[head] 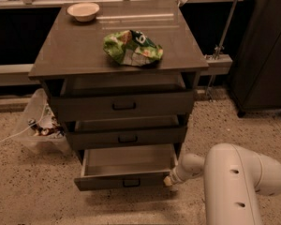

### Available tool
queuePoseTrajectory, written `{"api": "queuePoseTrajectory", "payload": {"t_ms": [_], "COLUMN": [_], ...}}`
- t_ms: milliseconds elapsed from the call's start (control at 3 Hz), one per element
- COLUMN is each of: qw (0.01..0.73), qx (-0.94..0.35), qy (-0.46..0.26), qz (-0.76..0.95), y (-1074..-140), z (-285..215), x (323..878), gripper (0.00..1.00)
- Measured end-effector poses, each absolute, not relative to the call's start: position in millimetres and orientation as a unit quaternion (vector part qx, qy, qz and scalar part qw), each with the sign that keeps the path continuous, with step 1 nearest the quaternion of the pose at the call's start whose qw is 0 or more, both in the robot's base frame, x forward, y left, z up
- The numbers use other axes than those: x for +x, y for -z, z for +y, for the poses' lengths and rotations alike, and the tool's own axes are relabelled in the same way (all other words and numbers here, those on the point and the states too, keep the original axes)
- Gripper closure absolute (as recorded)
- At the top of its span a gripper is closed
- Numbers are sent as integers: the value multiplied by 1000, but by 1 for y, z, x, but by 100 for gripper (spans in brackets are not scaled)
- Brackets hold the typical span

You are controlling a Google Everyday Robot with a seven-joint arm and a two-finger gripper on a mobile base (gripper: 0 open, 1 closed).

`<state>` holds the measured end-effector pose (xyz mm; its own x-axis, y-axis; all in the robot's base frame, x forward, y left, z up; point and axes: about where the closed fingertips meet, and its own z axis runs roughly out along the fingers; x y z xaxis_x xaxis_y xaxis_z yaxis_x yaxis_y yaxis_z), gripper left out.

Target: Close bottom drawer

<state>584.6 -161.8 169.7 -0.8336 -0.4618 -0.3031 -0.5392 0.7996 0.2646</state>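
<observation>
The bottom drawer (124, 180) of the grey-brown cabinet stands pulled out, its pale inside (129, 159) showing and its small dark handle (131, 183) facing me. Above it the two taller drawers (124, 106) (127, 138) are pulled out slightly. My white arm (234, 182) comes in from the lower right. My gripper (169, 180) is at the right end of the bottom drawer's front, touching or almost touching its corner.
A green snack bag (132, 47) and a pale bowl (83, 11) lie on the cabinet top (75, 50). A clear bin of rubbish (40, 123) sits on the floor left of the cabinet. A dark cabinet (264, 46) stands at the right. Speckled floor (28, 186) surrounds the drawers.
</observation>
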Motion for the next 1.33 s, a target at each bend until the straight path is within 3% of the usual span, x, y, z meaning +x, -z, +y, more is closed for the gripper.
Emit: {"api": "queuePoseTrajectory", "payload": {"t_ms": [1333], "qw": [135], "qx": [-239], "qy": [-135], "qz": [952], "y": [-165], "z": [-174], "x": [647], "gripper": [100]}}
